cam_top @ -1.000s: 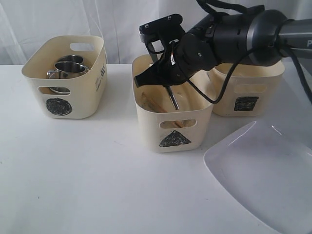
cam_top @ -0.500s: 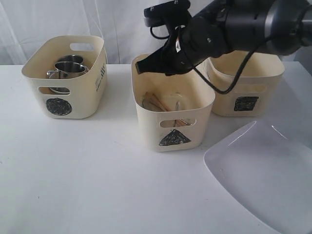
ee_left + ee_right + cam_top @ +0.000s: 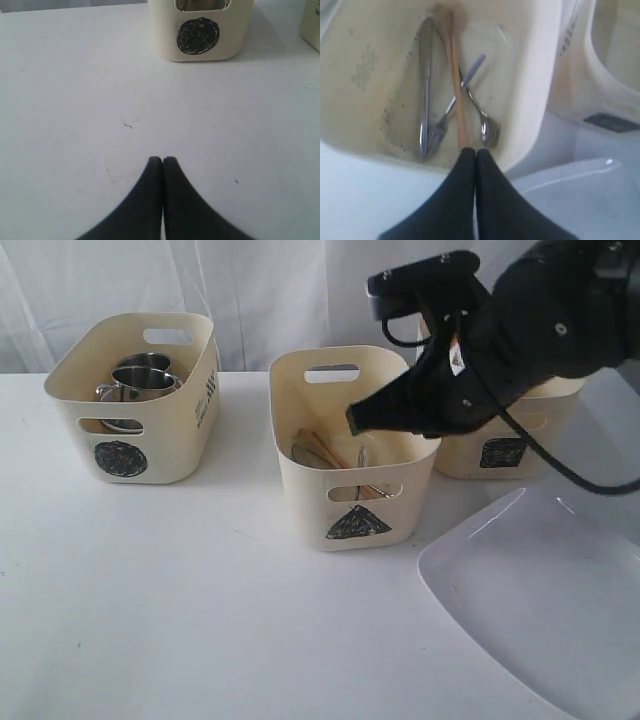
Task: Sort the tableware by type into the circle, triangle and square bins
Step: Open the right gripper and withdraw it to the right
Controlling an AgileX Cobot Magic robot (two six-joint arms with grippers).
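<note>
The triangle bin [image 3: 300,480] stands in the middle and holds a steel knife [image 3: 424,85], fork [image 3: 445,117], spoon [image 3: 482,117] and wooden chopsticks [image 3: 454,75]. My right gripper [image 3: 474,151] is shut and empty. It hangs just above that bin's right rim [image 3: 352,420]. The circle bin [image 3: 170,450] at the left holds two steel mugs [image 3: 140,380]. The right arm partly hides the square bin [image 3: 500,465]. A large clear plastic tray [image 3: 540,600] lies at the front right. My left gripper [image 3: 162,160] is shut over bare table in front of the circle bin [image 3: 200,50].
A white table [image 3: 200,620] carries everything and a white curtain hangs behind the bins. The tray [image 3: 570,195] reaches past the table's front right edge of the exterior view. The square bin [image 3: 570,75] stands close beside the triangle bin [image 3: 535,75].
The right gripper rose out of the triangle bin, swung right over its rim and shut. The utensil it held now lies in the bin. The left gripper has not moved.
</note>
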